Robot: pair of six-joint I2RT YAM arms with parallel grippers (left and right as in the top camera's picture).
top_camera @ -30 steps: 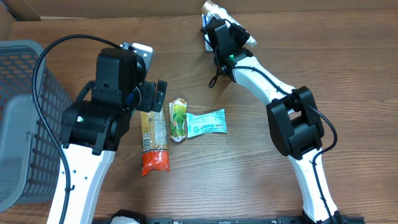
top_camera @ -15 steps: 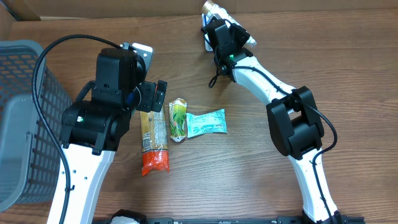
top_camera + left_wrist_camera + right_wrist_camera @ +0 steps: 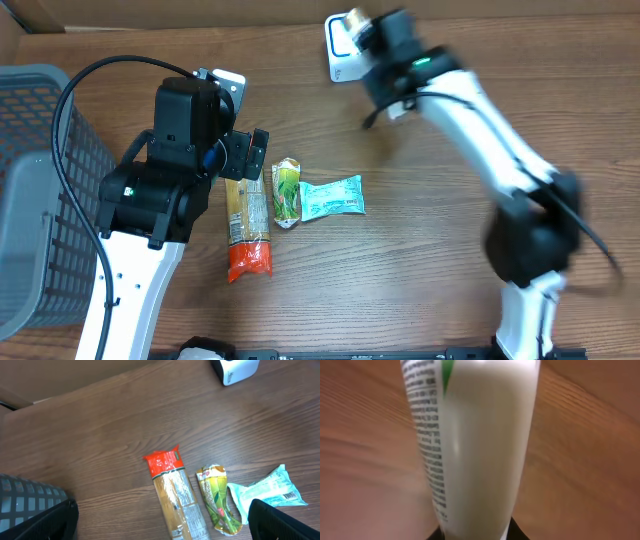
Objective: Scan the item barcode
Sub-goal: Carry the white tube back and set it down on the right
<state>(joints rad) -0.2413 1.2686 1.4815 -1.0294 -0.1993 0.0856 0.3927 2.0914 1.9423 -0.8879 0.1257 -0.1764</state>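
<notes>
Holds the left arm (image 3: 140,215) up from the tabletop's near-left edge toward its middle, with the left gripper (image 3: 247,153) spread wide, its fingers (image 3: 285,522) at both lower corners of the wrist view. Stretches the right arm (image 3: 480,130), smeared in the overhead view, from the near-right edge to the far edge, with the right gripper (image 3: 365,35) pinched narrow on a white tube (image 3: 475,435).
</notes>
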